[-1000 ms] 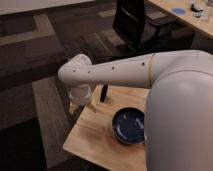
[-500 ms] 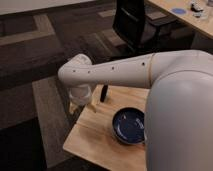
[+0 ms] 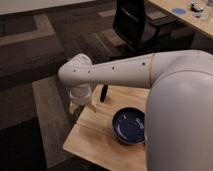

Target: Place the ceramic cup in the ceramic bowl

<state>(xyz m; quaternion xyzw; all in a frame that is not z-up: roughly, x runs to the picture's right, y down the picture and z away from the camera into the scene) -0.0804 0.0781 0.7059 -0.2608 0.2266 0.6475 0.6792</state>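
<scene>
The dark navy-blue ceramic bowl (image 3: 129,126) sits empty on the light wooden table (image 3: 92,140), right of centre. My white arm reaches in from the right, and its rounded wrist hangs over the table's far left corner. The gripper (image 3: 82,103) points down below the wrist, high above the table's left edge, left of the bowl and apart from it. I cannot make out the white ceramic cup. It is hidden behind my arm, right of the bowl.
A small black upright object (image 3: 103,93) stands on the table just right of the gripper. A black office chair (image 3: 132,22) is behind, and a desk (image 3: 187,17) at top right holds a blue disc. Patterned carpet surrounds the table.
</scene>
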